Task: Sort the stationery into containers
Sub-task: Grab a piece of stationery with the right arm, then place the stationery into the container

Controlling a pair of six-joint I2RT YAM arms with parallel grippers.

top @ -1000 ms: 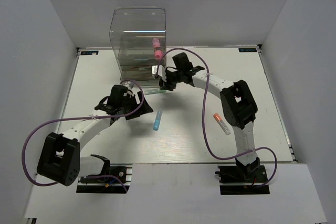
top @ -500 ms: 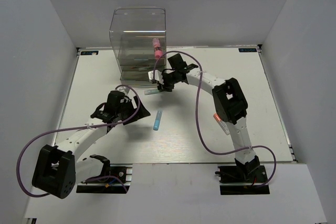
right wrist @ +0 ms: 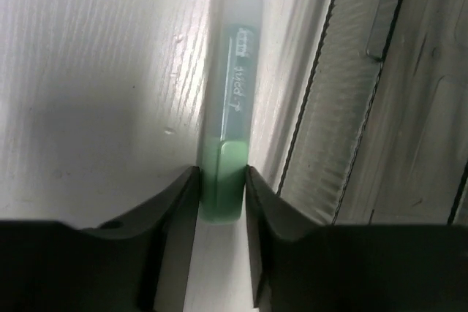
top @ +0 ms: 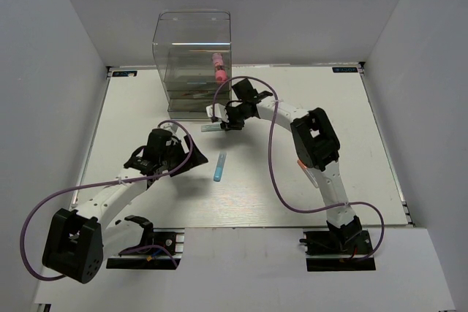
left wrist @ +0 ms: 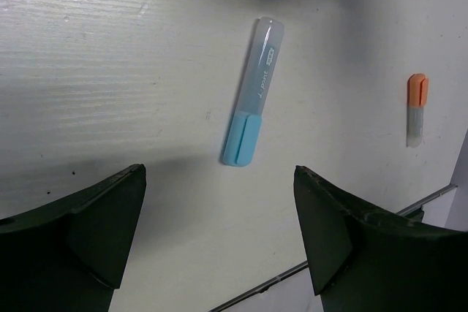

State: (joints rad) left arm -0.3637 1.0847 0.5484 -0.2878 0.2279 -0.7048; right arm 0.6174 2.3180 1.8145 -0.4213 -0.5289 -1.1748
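Observation:
My right gripper is shut on the green-capped end of a teal marker that lies on the table beside the clear box's drawers. In the top view this gripper is just in front of the tall clear box, which holds a pink tube. My left gripper is open and empty, a short way from a light-blue marker lying flat. An orange-capped clear marker lies farther off. In the top view the left gripper is left of the light-blue marker.
The white walls close in the table on three sides. The right arm's purple cable loops over the table's middle right. The right arm's elbow covers part of the orange-capped marker in the top view.
My right gripper has moved down to the teal marker and shut on it. My left gripper has drawn back a little toward the near side.

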